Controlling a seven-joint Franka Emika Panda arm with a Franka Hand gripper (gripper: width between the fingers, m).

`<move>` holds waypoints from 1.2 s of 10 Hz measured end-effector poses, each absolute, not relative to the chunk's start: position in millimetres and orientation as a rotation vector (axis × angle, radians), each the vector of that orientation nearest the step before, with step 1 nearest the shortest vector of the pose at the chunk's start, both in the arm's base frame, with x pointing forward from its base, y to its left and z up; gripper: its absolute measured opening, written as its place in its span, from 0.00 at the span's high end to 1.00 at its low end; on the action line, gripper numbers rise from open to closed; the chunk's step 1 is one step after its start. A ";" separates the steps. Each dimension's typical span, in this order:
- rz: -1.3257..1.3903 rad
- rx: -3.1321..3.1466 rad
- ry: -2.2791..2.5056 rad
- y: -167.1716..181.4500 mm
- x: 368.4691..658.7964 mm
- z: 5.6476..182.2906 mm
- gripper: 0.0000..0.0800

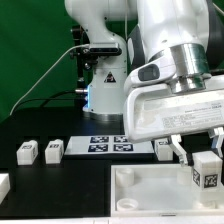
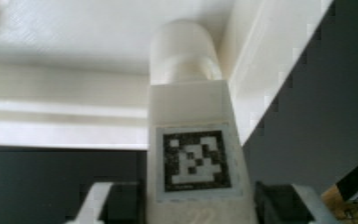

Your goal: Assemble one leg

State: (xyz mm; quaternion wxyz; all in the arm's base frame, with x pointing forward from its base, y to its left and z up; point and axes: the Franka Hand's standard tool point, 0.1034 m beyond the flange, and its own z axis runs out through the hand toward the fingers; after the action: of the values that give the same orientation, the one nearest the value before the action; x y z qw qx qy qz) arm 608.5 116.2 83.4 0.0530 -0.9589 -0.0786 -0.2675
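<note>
My gripper (image 1: 205, 160) is shut on a leg (image 1: 206, 172), a small white block with a square marker tag, and holds it over the large white panel (image 1: 150, 192) near the panel's front corner on the exterior view's right. In the wrist view the leg (image 2: 197, 150) sits between my gripper's (image 2: 197, 206) two fingers (image 2: 108, 205), tag facing the camera, its rounded peg end pointing at the panel (image 2: 69, 95). Whether the peg touches the panel cannot be told. Two loose legs (image 1: 27, 152) (image 1: 53, 150) stand at the exterior view's left, and another (image 1: 163, 147) stands behind the panel.
The marker board (image 1: 110, 144) lies on the black table behind the panel. The robot base (image 1: 105, 90) stands at the back. A white part (image 1: 3, 185) shows at the left edge of the exterior view. A green backdrop is behind.
</note>
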 end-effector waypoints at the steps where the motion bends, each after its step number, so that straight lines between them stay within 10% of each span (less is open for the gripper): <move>1: -0.847 -2.905 -0.237 116.1 609.5 82.9 0.63; 5: -0.897 -2.892 -0.225 115.8 611.9 82.8 0.63; 9: -0.891 -2.895 -0.234 115.6 611.3 81.7 0.22; 12: -0.891 -2.896 -0.237 115.6 611.3 81.6 0.19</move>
State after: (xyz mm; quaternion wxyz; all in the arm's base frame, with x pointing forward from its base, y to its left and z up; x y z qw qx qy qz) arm 611.3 115.6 81.6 0.0513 -0.9516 -0.0780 -0.2929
